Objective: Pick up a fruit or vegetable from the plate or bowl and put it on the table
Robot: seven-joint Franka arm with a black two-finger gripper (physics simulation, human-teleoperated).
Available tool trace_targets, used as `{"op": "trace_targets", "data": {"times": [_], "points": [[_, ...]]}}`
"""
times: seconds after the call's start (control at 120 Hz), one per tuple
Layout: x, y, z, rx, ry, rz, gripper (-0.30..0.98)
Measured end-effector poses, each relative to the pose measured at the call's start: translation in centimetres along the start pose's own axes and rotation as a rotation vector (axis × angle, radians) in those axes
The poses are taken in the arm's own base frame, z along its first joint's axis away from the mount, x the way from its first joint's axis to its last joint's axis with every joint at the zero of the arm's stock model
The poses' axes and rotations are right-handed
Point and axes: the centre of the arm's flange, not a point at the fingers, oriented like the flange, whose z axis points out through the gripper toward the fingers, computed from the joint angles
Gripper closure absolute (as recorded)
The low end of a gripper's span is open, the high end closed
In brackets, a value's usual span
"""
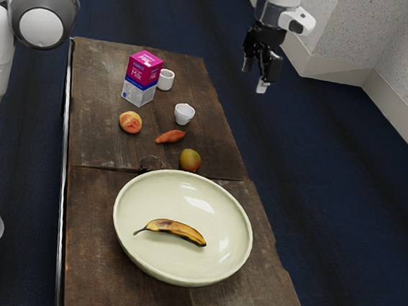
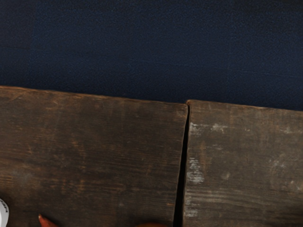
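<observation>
Currently, gripper [image 1: 255, 78]: hanging high and off the table's [image 1: 93, 258] edge, fingers standing apart with nothing between them, presumably being readied for a grasp.
Banana [image 1: 175, 230]: lying on the floor of the bowl [image 1: 133, 211], its wall ringing the fruit, so probably calling for a descent from above.
Mango [image 1: 190, 160]: sitting just beside the rim, possibly crowding any set-down there.
Dark thing [image 1: 152, 164]: hiding partly behind the rim, escaping a sure name.
Sweet potato [image 2: 46, 221]: poking only its tip into the wrist view, the rest being cut off.
White cup [image 2: 3, 213]: showing a sliver.
</observation>
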Motion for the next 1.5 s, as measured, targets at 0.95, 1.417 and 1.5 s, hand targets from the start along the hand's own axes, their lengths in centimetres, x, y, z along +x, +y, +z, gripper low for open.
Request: {"op": "trace_targets", "data": {"times": [0.95, 1.417, 1.5], "points": [[-6.0, 17.1, 12.4, 0.032, -0.258, 0.466, 0.0], [-13.2, 22.3, 16.2, -0.163, -0.025, 0.555, 0.0], [-13.6, 22.9, 16.5, -0.175, -0.028, 0.576, 0.0]]}}
